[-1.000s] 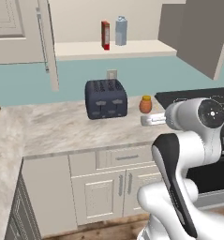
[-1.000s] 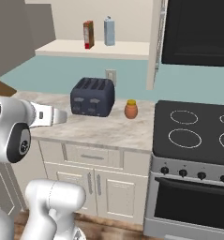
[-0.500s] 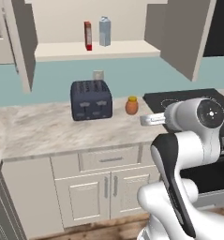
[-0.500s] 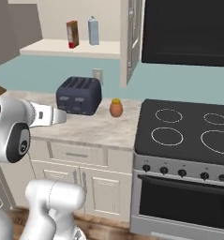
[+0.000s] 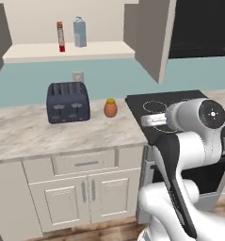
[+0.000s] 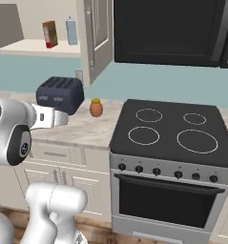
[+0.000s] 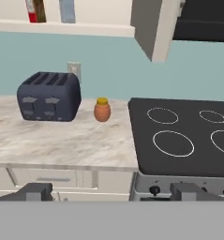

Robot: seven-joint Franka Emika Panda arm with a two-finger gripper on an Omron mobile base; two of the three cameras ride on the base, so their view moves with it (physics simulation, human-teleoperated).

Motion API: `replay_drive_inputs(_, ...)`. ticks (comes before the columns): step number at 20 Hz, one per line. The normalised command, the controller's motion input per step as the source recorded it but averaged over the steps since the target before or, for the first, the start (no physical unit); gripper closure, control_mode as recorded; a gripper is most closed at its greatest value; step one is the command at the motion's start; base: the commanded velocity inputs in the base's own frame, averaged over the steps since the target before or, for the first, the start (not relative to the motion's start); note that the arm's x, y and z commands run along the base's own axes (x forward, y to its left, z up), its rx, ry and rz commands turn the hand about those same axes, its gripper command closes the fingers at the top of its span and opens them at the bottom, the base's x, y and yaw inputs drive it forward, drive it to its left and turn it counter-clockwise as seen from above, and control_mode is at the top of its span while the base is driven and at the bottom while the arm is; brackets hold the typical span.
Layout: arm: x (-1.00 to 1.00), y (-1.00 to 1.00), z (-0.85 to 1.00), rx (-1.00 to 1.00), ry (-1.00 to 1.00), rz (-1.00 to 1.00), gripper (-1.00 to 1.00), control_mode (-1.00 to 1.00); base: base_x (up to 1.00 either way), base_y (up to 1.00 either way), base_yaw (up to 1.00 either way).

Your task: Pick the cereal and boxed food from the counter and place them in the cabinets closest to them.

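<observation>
Cereal sits up on the open cabinet shelf, upper left of the left base frame, standing upright just beside a pale blue carton. By the look of it, that half of the job is done. Down on the counter I can see a dark toaster and a small orange jar near it, with the black stove top off to the right. The boxed food isn't anywhere among them (no small dark blue box on this stretch, as far as I can tell).

The gripper is carried low at the bottom of the hand frame, its two dark tips well apart and nothing between them, so it stands released and empty. The arm is tucked in over the stove's near edge, not reaching for anything.

So my read: we're between picks, on the hunt for the second item. The next move calls for finding that blue box, likely further along the counter, then lining the spread gripper up on its narrow sides before closing.
</observation>
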Motion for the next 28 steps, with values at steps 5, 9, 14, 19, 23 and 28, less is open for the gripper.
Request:
replay_drive_inputs(5, 0.00, 0.00, 0.00, 0.00, 0.00, 0.00, -1.00, 1.00, -0.10, -0.61, 0.00)
replay_drive_inputs(9, 0.00, 0.00, 0.00, 0.00, 0.00, 0.00, -1.00, 1.00, -0.13, -0.62, 0.00)
replay_drive_inputs(14, 0.00, 0.00, 0.00, 0.00, 0.00, 0.00, -1.00, 1.00, -0.13, -0.62, 0.00)
replay_drive_inputs(19, 0.00, 0.00, 0.00, 0.00, 0.00, 0.00, -1.00, 1.00, -0.11, -0.64, 0.00)
replay_drive_inputs(23, 0.00, 0.00, 0.00, 0.00, 0.00, 0.00, -1.00, 1.00, -0.10, -0.65, 0.00)
replay_drive_inputs(28, 0.00, 0.00, 0.00, 0.00, 0.00, 0.00, -1.00, 1.00, -0.12, -0.67, 0.00)
